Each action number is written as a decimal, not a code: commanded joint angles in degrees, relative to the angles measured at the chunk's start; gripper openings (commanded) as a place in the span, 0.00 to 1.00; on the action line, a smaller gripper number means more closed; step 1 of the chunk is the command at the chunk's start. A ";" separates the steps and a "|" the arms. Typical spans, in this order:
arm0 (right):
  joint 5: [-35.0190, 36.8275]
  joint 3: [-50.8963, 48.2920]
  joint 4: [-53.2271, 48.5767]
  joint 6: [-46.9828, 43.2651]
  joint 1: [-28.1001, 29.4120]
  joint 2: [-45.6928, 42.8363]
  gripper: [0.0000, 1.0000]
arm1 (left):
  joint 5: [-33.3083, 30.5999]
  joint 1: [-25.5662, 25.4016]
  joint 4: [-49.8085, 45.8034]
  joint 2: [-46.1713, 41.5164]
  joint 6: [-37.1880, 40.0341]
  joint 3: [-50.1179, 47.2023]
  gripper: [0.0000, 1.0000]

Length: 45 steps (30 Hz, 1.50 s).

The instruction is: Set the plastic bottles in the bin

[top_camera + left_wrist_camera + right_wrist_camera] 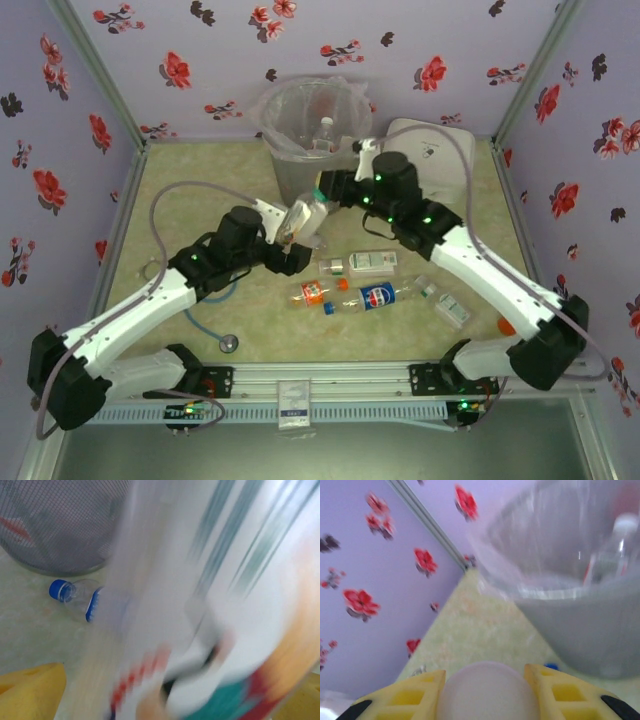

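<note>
Carrying one bottle to the bin is, by my reading, the step in hand. In the top external view the left gripper [290,238] and the right gripper [326,192] meet just in front of the bin [283,160], with the held bottle [304,218] slanted between them. One standing bottle [322,135] is already inside, while the loose bottles [375,296] lie on the table nearer the arm bases. A stethoscope [229,342] lies to the left and a white case [432,150] sits beside the bin. In the left wrist view the held bottle is a blurred mass between the yellow fingers [30,690], but the left claw is open. A blue-capped bottle [75,597] lies against the bin's foot. In the right wrist view a pale round end sits tight between the right fingers [405,697], which are closed on it. It looks like the same bottle, though I cannot be sure. The bin's open mouth is close ahead and to the right. The next move calls for the right claw to lift the bottle over the rim before releasing.
</note>
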 commanded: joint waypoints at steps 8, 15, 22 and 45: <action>8.72 10.42 4.02 -11.22 -6.02 -5.00 0.08 | 3.31 1.71 1.93 -3.53 -4.59 -5.77 1.00; 16.59 13.75 20.17 -20.28 -7.68 7.65 0.04 | 2.51 6.52 0.60 0.51 -7.70 -6.84 1.00; 16.55 21.78 24.00 -21.58 -8.79 21.77 0.04 | 2.03 6.85 -0.93 -1.52 -9.99 -8.99 1.00; 5.43 50.04 -5.34 -27.85 -8.80 54.50 0.09 | 0.60 8.50 -3.39 -0.99 -8.94 -9.07 1.00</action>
